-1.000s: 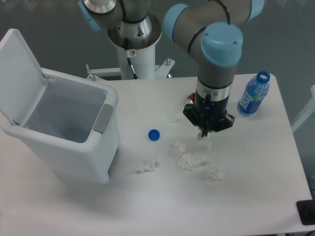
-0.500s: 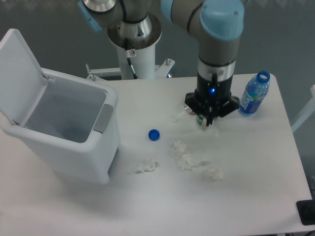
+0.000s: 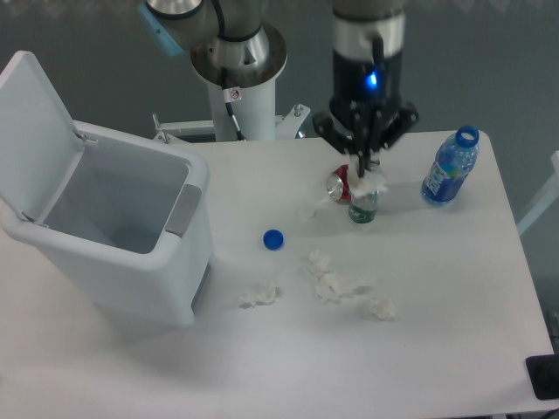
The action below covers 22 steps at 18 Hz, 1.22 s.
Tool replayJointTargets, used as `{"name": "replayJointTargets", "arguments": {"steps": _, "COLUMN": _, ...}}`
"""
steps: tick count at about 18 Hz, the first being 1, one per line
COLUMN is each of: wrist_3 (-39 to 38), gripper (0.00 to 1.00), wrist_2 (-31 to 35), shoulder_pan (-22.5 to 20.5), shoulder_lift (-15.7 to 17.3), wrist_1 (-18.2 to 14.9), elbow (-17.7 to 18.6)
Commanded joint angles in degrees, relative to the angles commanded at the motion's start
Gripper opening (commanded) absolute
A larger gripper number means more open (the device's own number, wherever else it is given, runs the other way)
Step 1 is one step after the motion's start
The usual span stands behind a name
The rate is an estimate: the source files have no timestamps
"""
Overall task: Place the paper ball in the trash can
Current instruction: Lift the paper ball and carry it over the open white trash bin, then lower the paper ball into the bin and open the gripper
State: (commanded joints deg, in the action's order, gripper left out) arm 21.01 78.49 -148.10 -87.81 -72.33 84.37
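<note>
Gripper (image 3: 365, 166): hangs above the table with its fingers pinched on the paper ball (image 3: 372, 182), a small white wad held up off the surface, over the far middle of the table.
Near wads: three loose crumpled wads lie toward the front of the table (image 3: 437, 349); one (image 3: 259, 295) sits near the bin's front corner, a larger clump (image 3: 336, 286) lies to its right, and a small one (image 3: 378, 308) lies right of that.
Small wad (image 3: 318, 260): just behind the larger clump, apart from it.
Bottle cap (image 3: 273, 239): blue, flat on the table between the bin and the wads.
Trash can (image 3: 179, 284): white, at the left of the table, lid (image 3: 33, 122) tipped up and back, inside showing, grey panel (image 3: 182, 209) on the right rim.
Small bottle (image 3: 363, 208): greenish, upright, right below the held wad.
Can (image 3: 339, 185): red and silver, on its side just left of the small bottle.
Water bottle (image 3: 450, 167): blue, upright, uncapped, near the far right edge.
Arm base (image 3: 238, 61): white post behind the table.
</note>
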Motion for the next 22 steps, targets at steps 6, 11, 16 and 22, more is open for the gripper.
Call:
{"name": "replayJointTargets", "arguments": {"steps": 6, "wrist_3": -2.9, "gripper": 0.00, "wrist_2": -0.6, "shoulder_pan": 7.4, "shoulder_lift": 1.6, "wrist_1": -0.2, "elbow": 0.2}}
{"name": "replayJointTargets", "arguments": {"steps": 11, "wrist_3": -4.1, "gripper": 0.00, "wrist_2": -1.3, "shoulder_pan": 14.1, "shoulder_lift": 1.5, "wrist_1": 0.0, "elbow": 1.0}}
{"name": "replayJointTargets", "arguments": {"steps": 16, "wrist_3": -3.9, "gripper": 0.00, "wrist_2": -3.6, "shoulder_pan": 18.4, "shoulder_lift": 0.8, "wrist_1": 0.0, "elbow": 1.3}}
{"name": "replayJointTargets", "arguments": {"steps": 22, "wrist_3": -3.8, "gripper": 0.00, "wrist_2": -4.0, "shoulder_pan": 22.9, "shoulder_lift": -1.0, "wrist_1": 0.3, "elbow": 1.8}}
